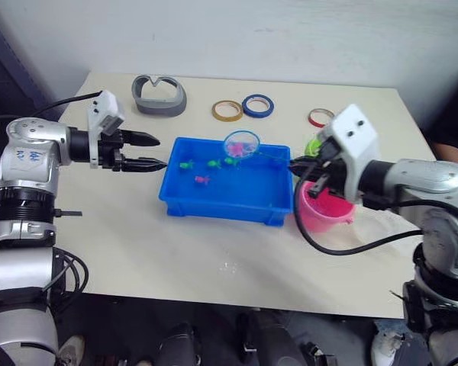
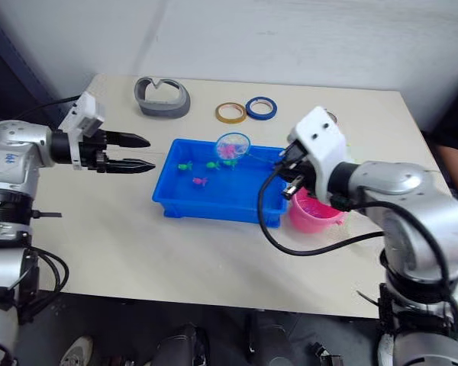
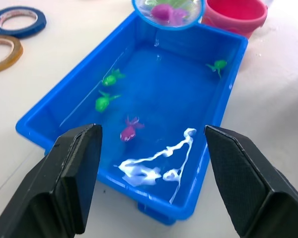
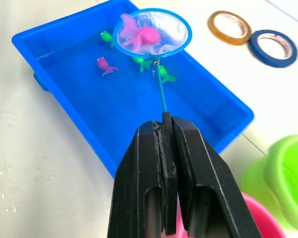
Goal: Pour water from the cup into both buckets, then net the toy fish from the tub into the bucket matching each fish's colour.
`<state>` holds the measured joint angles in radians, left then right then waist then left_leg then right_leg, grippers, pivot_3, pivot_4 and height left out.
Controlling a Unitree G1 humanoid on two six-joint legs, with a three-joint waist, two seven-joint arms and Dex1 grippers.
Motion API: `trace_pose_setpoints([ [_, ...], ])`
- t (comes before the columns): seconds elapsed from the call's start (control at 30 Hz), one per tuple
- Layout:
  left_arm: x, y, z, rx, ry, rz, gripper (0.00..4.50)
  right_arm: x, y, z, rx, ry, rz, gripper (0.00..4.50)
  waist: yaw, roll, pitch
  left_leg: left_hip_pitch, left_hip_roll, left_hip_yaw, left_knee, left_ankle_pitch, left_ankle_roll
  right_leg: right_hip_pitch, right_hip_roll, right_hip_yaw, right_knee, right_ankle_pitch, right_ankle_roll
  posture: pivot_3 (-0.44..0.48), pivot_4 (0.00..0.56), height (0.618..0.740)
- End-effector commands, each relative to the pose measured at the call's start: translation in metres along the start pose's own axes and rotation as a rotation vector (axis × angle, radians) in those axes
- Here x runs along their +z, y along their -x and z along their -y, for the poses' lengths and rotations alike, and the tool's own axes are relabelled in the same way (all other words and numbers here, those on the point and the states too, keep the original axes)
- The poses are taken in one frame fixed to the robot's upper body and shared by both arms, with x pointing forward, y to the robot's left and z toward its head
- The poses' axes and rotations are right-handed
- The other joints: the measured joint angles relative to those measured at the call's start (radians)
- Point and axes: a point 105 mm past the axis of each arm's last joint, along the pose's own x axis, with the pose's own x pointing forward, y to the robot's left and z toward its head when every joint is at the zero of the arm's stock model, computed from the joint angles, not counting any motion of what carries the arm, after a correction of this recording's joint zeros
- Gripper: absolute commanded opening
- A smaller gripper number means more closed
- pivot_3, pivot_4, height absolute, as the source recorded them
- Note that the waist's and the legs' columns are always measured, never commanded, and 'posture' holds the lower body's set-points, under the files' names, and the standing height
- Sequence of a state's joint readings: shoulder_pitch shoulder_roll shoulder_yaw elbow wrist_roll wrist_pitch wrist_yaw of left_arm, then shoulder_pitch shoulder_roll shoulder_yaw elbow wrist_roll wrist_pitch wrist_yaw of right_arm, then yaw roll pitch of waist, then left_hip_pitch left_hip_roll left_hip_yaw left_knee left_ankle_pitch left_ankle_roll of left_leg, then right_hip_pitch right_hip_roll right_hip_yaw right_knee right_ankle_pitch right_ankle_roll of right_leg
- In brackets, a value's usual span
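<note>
Above the tub's [image 4: 54, 47] far side the net [image 4: 152, 33] is held, handle clamped between the shut fingers of the right gripper [image 4: 165, 130]; hoop lifted clear of the water w/ a pink fish [image 4: 141, 34] caught in the mesh. Step in hand, as judged: netting, pink catch en route to its bucket. Next move calls for the hoop to be swung back toward the gripper's side, over the pink bucket [image 1: 324, 212], which sits just beside the tub's end under the right wrist, then tipped so the fish drops in; care needed not to spill it over the green bucket [image 4: 288, 183] close alongside.

Below and beside the hoop, left in the tub: one pink fish [image 3: 130, 130] and at least three green fish [image 3: 111, 78], in shallow water. Contents of both buckets cannot be told.

Opposite the net, across the tub, the left gripper [image 1: 154, 151] hovers w/ fingers apart, nothing held, pointed at the tub's near end. Beyond the hoop on the table: yellow tape ring [image 1: 227, 110], blue tape ring [image 1: 257, 105], red tape ring [image 1: 319, 117], grey holder [image 1: 159, 97].
</note>
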<state>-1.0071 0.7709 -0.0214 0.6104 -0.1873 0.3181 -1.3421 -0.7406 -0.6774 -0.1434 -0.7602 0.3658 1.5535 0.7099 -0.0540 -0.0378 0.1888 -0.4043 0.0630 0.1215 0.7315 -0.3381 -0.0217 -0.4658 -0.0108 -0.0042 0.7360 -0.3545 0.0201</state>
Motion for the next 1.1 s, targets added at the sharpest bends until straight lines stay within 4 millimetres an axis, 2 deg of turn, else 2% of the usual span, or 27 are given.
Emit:
trace_pose_setpoints([
  [0.03, 0.010, -0.007, -0.001, -0.007, -0.036, 0.022, 3.60, 0.002, 0.023, 0.006, -0.047, 0.019, 0.020, 0.00, 0.001, 0.000, 0.000, 0.000, 0.000, 0.000, 0.000, 0.000, 0.000, 0.000, 0.000, 0.000, -0.001, 0.000, 0.000, 0.000, 0.150, 0.693],
  [0.37, 0.012, -0.029, 0.000, -0.065, -0.041, 0.048, 3.60, -0.022, 0.072, 0.023, -0.197, 0.015, -0.068, 0.00, -0.001, 0.000, 0.000, 0.000, 0.000, 0.000, -0.001, 0.000, 0.000, 0.000, 0.000, 0.000, -0.002, 0.000, 0.000, 0.000, 0.150, 0.693],
  [0.57, 0.017, -0.041, -0.002, -0.088, -0.058, 0.064, 3.60, -0.048, 0.102, 0.031, -0.313, -0.005, -0.175, 0.00, 0.009, 0.000, 0.000, 0.000, 0.000, 0.000, -0.002, 0.000, 0.000, 0.001, 0.000, 0.000, -0.003, 0.000, 0.000, 0.000, 0.150, 0.693],
  [0.83, 0.029, -0.063, 0.007, -0.186, -0.097, 0.093, 3.60, -0.075, 0.115, 0.024, -0.349, 0.049, -0.282, 0.00, 0.016, 0.000, 0.000, 0.000, 0.000, 0.000, -0.002, 0.000, 0.000, 0.002, 0.001, 0.000, -0.004, 0.001, 0.001, 0.000, 0.150, 0.693],
  [1.1, 0.036, -0.071, 0.010, -0.225, -0.114, 0.107, 3.60, -0.079, 0.116, 0.027, -0.389, 0.245, -0.347, 0.00, 0.016, 0.000, 0.000, 0.000, 0.000, 0.000, -0.002, 0.000, 0.000, 0.002, 0.002, 0.000, -0.004, 0.000, 0.001, 0.000, 0.150, 0.693],
])
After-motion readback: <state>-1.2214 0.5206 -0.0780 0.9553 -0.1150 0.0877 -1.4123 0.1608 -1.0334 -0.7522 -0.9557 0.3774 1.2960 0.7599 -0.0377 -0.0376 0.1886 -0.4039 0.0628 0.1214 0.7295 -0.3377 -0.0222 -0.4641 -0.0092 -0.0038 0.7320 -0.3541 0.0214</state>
